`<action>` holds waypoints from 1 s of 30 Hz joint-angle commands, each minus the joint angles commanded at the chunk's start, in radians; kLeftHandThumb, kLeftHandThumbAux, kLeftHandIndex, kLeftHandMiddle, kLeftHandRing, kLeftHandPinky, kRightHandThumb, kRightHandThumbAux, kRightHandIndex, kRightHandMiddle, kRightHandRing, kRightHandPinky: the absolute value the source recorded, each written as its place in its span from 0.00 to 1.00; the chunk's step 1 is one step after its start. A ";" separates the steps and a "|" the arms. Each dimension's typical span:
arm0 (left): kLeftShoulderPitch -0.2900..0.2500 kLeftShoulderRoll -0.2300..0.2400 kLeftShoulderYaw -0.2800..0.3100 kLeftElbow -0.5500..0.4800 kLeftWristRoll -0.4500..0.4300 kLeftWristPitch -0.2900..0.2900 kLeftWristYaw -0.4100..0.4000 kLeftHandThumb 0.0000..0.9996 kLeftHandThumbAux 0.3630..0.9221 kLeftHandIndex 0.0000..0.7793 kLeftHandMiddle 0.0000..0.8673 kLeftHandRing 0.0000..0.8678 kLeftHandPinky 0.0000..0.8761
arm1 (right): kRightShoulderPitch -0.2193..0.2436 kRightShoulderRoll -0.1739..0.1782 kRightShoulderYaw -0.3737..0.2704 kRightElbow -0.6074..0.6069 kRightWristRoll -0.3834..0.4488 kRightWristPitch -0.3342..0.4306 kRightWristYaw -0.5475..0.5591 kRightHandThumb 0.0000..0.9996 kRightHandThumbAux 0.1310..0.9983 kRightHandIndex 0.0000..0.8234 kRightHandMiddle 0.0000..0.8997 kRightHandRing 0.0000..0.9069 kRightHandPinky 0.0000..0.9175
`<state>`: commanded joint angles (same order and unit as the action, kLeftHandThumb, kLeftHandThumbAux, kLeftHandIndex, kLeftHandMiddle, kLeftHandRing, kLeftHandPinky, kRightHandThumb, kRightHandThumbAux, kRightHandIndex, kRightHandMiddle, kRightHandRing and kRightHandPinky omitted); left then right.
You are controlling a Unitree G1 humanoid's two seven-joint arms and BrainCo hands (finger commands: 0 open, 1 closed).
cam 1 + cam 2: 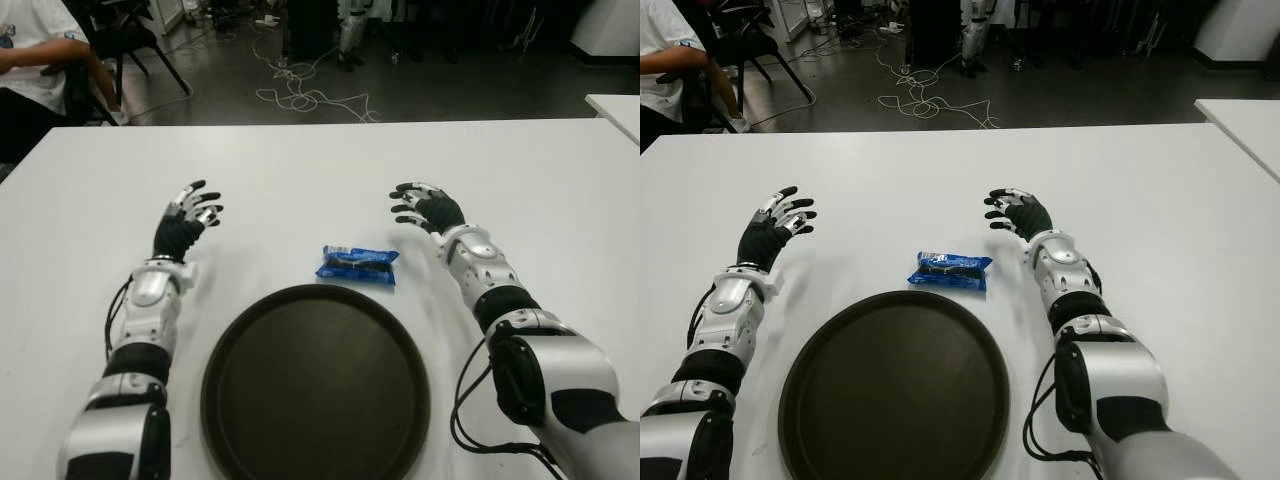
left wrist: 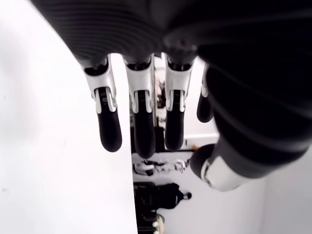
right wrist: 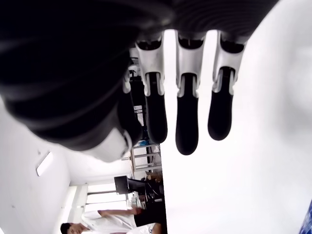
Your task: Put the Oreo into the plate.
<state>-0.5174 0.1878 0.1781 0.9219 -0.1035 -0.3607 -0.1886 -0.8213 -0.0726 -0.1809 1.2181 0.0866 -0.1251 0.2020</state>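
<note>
Left hand (image 1: pixel 188 218): raised over the desk (image 1: pixel 300 170) at its left part, fingers (image 2: pixel 109 131) spread and straight, holding nothing.
Right hand (image 1: pixel 428 208): over the desk's right part, fingers (image 3: pixel 187 126) extended and apart, empty.
Forearms: both reach forward along the desk, angled slightly inward.

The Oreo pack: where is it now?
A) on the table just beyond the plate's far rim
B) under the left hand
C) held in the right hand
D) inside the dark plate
A: the Oreo pack lies on the white table just past the far rim of the plate, between the open left hand and the open right hand.
</note>
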 joint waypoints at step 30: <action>0.012 -0.007 -0.009 0.051 -0.002 -0.058 -0.076 0.34 0.49 0.20 0.33 0.32 0.33 | 0.026 -0.004 0.083 -0.036 -0.094 -0.166 -0.125 0.23 0.75 0.30 0.35 0.39 0.43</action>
<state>-0.5059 0.1811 0.1690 0.9733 -0.1058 -0.4186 -0.2650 -0.7950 -0.0762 -0.0981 1.1823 -0.0072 -0.2915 0.0774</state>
